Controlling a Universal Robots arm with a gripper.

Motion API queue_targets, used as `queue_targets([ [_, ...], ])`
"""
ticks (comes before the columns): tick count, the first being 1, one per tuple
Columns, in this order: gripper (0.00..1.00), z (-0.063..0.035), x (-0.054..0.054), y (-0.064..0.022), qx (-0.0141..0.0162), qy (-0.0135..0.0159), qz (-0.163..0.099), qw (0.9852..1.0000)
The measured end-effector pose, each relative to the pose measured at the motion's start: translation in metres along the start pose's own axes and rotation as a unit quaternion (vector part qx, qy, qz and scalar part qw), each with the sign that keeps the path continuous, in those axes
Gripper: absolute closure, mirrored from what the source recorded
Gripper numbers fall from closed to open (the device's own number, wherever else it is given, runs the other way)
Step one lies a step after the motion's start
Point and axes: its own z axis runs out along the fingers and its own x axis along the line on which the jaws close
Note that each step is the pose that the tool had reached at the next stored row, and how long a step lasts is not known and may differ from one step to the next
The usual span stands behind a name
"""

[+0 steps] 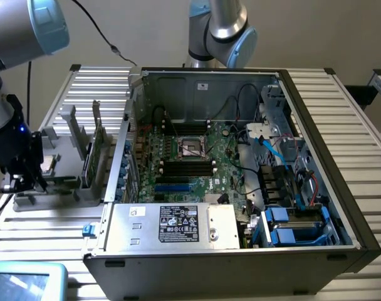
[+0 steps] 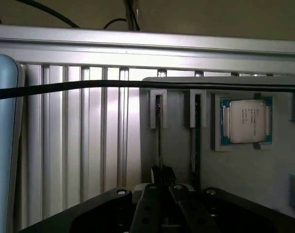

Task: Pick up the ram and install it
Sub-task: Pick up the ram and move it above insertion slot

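The ram [image 2: 159, 136] is a thin dark stick seen edge-on, standing in a slotted bracket of the grey fixture [image 2: 244, 174]. My gripper [image 2: 162, 171] sits over its near end, its black fingers closed together on the stick's edge. In the neighbouring bracket stands a second thin stick [image 2: 196, 141]. In the exterior view my gripper [image 1: 27, 179] hangs low over the fixture [image 1: 56, 160] at that view's left, outside the open computer case [image 1: 341, 188]. The motherboard's black slots [image 1: 185, 167] lie in the middle of the case.
A square silver processor chip [image 2: 247, 120] rests in a recess of the fixture beside the sticks. A green card [image 1: 93, 157] stands upright in the fixture, on its side toward the case. A black cable [image 2: 89, 86] crosses above the ribbed table. A light-blue device [image 1: 21, 279] lies at the front.
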Motion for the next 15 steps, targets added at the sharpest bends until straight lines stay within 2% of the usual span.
queue_targets([
  [15,0.89,-0.0677,-0.004,0.0022,0.0,0.0002,0.0,1.0],
])
